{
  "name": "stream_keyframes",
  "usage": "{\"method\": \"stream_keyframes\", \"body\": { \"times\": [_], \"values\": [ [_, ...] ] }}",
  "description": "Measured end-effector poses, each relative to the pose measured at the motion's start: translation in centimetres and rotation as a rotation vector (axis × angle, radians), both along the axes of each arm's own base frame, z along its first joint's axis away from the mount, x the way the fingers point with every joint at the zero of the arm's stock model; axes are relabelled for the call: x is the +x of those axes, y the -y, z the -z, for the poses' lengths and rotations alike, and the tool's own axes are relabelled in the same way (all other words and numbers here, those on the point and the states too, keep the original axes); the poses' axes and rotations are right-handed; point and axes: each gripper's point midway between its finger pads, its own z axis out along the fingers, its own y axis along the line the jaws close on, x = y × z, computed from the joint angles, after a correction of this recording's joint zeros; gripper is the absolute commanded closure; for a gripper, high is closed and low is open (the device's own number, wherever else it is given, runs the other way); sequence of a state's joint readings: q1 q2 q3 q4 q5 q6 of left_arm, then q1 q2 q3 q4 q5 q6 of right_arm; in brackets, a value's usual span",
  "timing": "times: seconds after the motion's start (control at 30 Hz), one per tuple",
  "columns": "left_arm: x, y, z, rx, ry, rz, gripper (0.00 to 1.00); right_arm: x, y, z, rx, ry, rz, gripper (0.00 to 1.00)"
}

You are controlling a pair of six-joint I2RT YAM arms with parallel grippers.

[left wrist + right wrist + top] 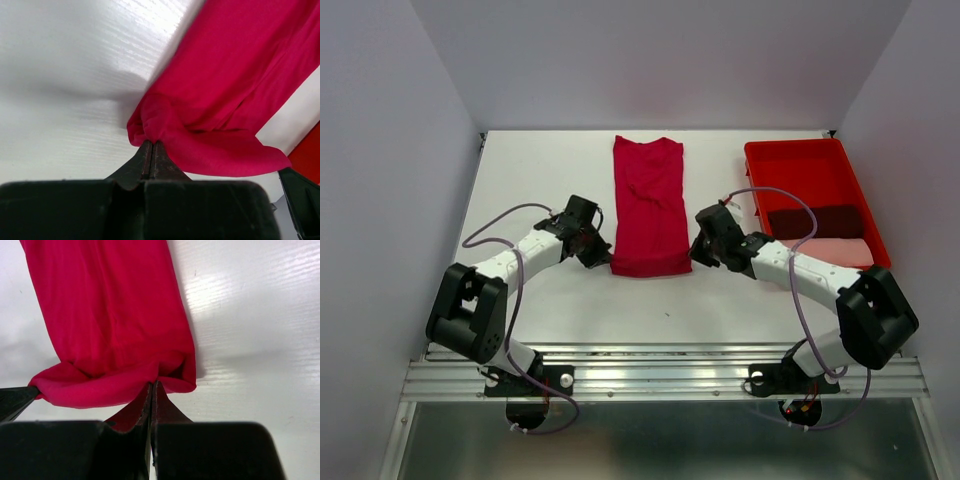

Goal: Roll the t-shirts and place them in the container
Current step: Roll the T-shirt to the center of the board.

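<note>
The left hand [151,145] and right hand [152,385] each pinch a hem corner of the crimson t-shirt [650,205], stretched flat left of the red tray [800,180]. Best to curl both over together — level, tight first turn.

The top camera looks down from above and behind the arm bases [535,380], taking in the whole table [550,170]. Each wrist camera sits low, very close, facing down at the table. All three share the near hem of the crimson t-shirt [648,205].
</note>
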State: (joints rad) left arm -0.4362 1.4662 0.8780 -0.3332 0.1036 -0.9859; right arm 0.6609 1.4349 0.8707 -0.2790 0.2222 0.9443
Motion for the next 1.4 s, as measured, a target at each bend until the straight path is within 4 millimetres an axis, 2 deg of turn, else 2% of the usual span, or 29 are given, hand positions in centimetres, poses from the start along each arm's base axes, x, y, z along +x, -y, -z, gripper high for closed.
{"method": "stream_keyframes", "body": {
  "times": [0.17,0.37,0.47,0.53,0.57,0.6,0.63,0.67,0.77,0.83,0.93,1.0,1.07,1.1,1.13,1.17,1.23,1.27,1.3,1.4],
  "values": [
    [1.3,0.2,0.6,0.009,-0.004,0.010,1.00,1.4,0.3,0.0,-0.017,0.005,0.013,0.99],
    [3.2,0.8,1.2,0.019,0.000,0.035,1.00,2.2,0.9,1.1,-0.045,-0.014,0.024,0.99],
    [3.7,0.8,1.4,0.023,0.007,0.045,0.93,2.6,1.1,1.7,-0.060,-0.027,0.028,0.97],
    [3.8,0.9,1.5,0.022,0.012,0.052,0.82,2.9,1.2,2.1,-0.069,-0.034,0.029,0.90],
    [3.9,0.9,1.5,0.022,0.016,0.054,0.76,3.1,1.2,2.2,-0.075,-0.036,0.027,0.80],
    [3.9,0.9,1.4,0.023,0.020,0.059,0.62,3.3,1.3,2.4,-0.078,-0.039,0.029,0.74],
    [4.0,0.9,1.4,0.023,0.025,0.060,0.57,3.6,1.3,2.5,-0.084,-0.042,0.027,0.72],
    [4.1,0.9,1.4,0.025,0.027,0.061,0.51,3.9,1.2,2.7,-0.089,-0.044,0.026,0.65],
    [4.1,0.8,1.4,0.035,0.033,0.071,0.35,4.6,1.4,2.9,-0.100,-0.047,0.024,0.58],
    [4.2,0.5,1.4,0.051,0.040,0.072,0.29,4.6,1.4,2.9,-0.103,-0.045,0.021,0.56],
    [4.2,-0.2,0.3,0.074,0.067,0.064,0.28,4.6,1.5,2.7,-0.106,-0.038,0.012,0.52],
    [4.3,-0.6,-1.4,0.079,0.111,0.056,0.29,4.5,1.5,2.1,-0.100,-0.027,0.005,0.43],
    [4.6,-0.9,-4.0,0.075,0.188,0.045,0.32,4.3,1.5,0.9,-0.083,-0.002,-0.003,0.42],
    [4.6,-1.0,-5.2,0.069,0.225,0.042,0.38,4.2,1.4,-0.3,-0.065,0.024,-0.008,0.43],
    [4.6,-1.1,-6.3,0.067,0.258,0.036,0.54,4.0,1.4,-1.1,-0.052,0.041,-0.016,0.46],
    [4.5,-1.1,-7.1,0.065,0.282,0.035,0.64,3.9,1.3,-1.8,-0.041,0.055,-0.021,0.59],
    [4.1,-0.4,-8.7,0.050,0.336,0.055,0.84,3.5,0.7,-3.2,-0.020,0.086,-0.053,0.77],
    [3.8,0.2,-9.0,0.044,0.349,0.077,0.90,3.4,0.4,-3.3,-0.014,0.086,-0.063,0.89],
    [3.6,0.8,-9.1,0.039,0.356,0.094,1.00,3.1,0.0,-3.2,-0.013,0.083,-0.082,0.94],
    [2.8,2.9,-8.1,0.018,0.339,0.156,1.00,2.2,-1.1,-2.1,-0.013,0.047,-0.134,0.99]
  ]
}}
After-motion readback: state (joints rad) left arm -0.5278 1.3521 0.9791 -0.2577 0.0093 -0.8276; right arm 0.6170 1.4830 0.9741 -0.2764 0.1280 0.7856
